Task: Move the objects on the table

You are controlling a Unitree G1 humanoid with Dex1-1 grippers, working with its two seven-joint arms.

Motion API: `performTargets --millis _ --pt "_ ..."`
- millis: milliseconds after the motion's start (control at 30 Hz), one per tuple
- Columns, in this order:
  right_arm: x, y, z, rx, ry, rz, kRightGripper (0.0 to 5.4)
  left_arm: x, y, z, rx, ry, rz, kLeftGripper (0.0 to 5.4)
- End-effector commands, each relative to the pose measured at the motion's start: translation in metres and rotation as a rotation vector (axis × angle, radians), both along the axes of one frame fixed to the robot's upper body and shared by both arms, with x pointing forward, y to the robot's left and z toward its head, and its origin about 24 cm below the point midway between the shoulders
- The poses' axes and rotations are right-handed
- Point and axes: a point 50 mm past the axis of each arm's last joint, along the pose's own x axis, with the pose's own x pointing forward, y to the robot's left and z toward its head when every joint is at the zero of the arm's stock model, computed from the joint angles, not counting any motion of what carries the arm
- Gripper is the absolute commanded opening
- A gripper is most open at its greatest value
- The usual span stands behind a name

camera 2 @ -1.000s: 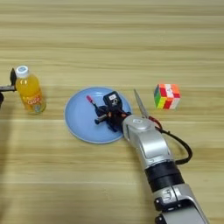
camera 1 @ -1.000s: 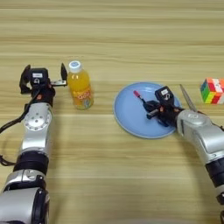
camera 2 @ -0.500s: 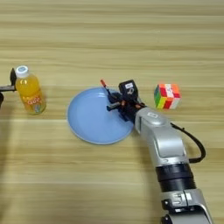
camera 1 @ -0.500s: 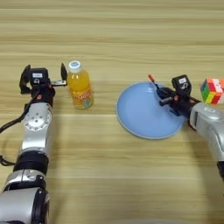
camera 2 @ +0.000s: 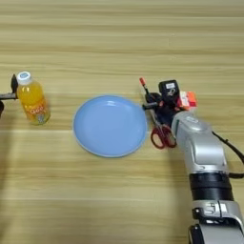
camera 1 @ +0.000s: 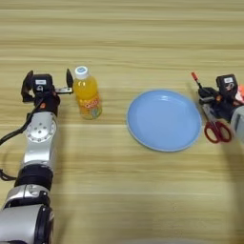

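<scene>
1. Your right gripper (camera 2: 153, 101) hangs just right of the blue plate (camera 2: 110, 125), its fingers closed on the thin red-and-black pen (camera 2: 144, 87), which sticks up and to the left from the grip.
2. Red-handled scissors (camera 2: 161, 132) lie on the table (camera 2: 119, 43) under that gripper, just beside the plate's right rim.
3. The puzzle cube (camera 2: 187, 99) sits just behind your right gripper, mostly hidden by it.
4. Your left gripper (camera 1: 47, 85) waits at the left, fingers spread wide and holding nothing. The orange-juice bottle (camera 1: 87, 93) stands upright just to its right, close to one finger.
5. The plate is empty. The pen looks mid-move, not yet set down; bottle and cube appear untouched.
</scene>
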Motion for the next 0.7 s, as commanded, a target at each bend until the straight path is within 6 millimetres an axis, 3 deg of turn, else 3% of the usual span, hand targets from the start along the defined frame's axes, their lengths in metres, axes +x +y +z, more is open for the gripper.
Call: performTargets --millis 33,200,700 --pt "0.000 -0.006 -0.004 -0.020 0.010 -0.013 0.45 0.001 -0.001 -0.001 -0.002 0.013 -0.005 5.40" --pt "-0.002 -0.006 -0.015 -0.033 0.043 -0.006 0.45 0.000 -0.002 -0.001 -0.003 0.012 -0.005 5.40" --pt "-0.002 -0.005 -0.015 -0.040 0.025 0.002 2.44 0.000 -0.001 -0.001 -0.003 0.012 -0.004 5.40"
